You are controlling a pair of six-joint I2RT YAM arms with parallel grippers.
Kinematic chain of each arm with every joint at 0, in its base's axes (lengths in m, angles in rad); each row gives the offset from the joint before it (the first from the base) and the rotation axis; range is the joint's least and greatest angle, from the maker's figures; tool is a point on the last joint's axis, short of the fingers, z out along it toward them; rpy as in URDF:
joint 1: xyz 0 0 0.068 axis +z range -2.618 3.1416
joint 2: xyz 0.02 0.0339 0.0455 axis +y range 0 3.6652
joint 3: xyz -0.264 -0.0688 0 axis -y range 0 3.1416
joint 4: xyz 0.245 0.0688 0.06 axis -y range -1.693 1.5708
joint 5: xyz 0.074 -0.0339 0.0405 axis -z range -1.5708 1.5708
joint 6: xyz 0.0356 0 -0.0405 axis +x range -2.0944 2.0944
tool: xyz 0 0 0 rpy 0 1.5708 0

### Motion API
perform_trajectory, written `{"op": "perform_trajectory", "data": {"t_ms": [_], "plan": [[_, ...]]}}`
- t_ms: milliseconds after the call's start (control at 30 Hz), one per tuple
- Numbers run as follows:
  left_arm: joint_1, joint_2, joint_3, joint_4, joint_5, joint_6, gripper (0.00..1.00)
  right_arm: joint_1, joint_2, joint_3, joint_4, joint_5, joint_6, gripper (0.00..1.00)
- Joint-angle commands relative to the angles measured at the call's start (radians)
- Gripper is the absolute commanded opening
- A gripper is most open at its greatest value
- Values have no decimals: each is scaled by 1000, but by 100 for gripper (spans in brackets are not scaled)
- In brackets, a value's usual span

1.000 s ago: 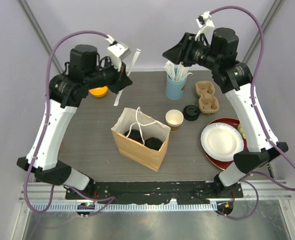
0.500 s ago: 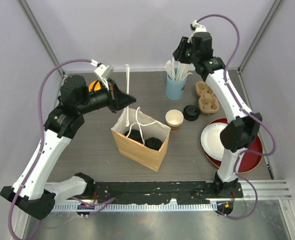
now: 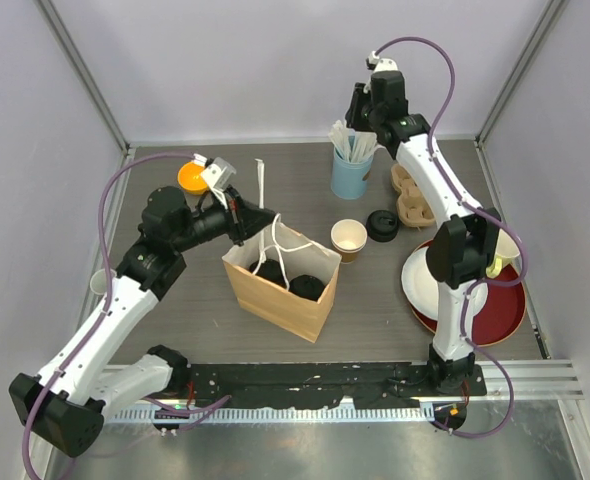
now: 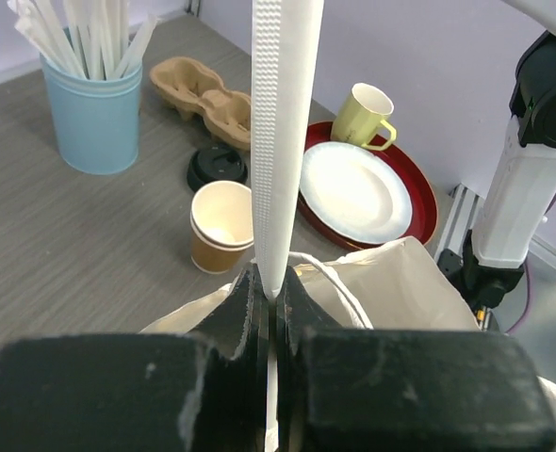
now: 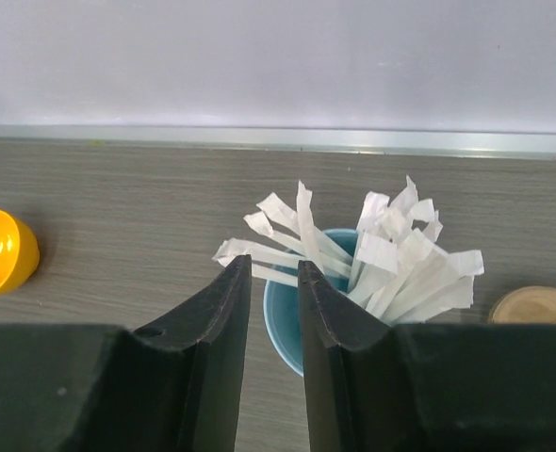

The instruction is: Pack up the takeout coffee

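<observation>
A kraft paper bag (image 3: 275, 297) stands mid-table with two black-lidded coffee cups (image 3: 271, 272) (image 3: 308, 288) inside. An open kraft cup (image 3: 349, 238), with no lid on, stands right of the bag, and a loose black lid (image 3: 382, 224) lies beside it. Both also show in the left wrist view, the cup (image 4: 221, 226) and the lid (image 4: 217, 167). My left gripper (image 3: 256, 222) is shut on a white wrapped straw (image 4: 283, 141), held upright at the bag's (image 4: 400, 282) far left rim. My right gripper (image 5: 269, 268) is open and empty, above the light-blue cup of straws (image 5: 280, 315).
The blue straw cup (image 3: 352, 172) stands at the back. A cardboard cup carrier (image 3: 413, 195) lies to its right. A white plate (image 3: 440, 283) sits on a red tray (image 3: 495, 320), with a pale yellow cup (image 4: 366, 113) behind. An orange bowl (image 3: 193, 177) is at the back left.
My left arm has come down and to the right, bringing the straw to the bag's rim. My right arm has swung back and now hovers over the straw cup.
</observation>
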Motion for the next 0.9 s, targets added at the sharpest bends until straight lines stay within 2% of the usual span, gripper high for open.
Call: {"op": "perform_trajectory", "data": {"t_ms": [0,100,133,200,233,333,867], "plan": [[5,-33,-49,141,8,47,0,3,34,63,65,21,-3,32],[3,-36,-47,105,2,80,4,3,61,77,65,32,-3,32],[3,-38,-46,103,14,87,18,3,67,82,65,33,-6,32],[3,-52,-36,75,27,100,40,3,80,96,64,35,-14,32],[3,-55,-32,66,30,103,57,1,83,102,61,40,-14,32],[3,-69,-7,31,48,117,69,4,95,112,62,47,-26,33],[3,-101,88,-106,-82,166,72,3,227,206,61,55,-43,31]]}}
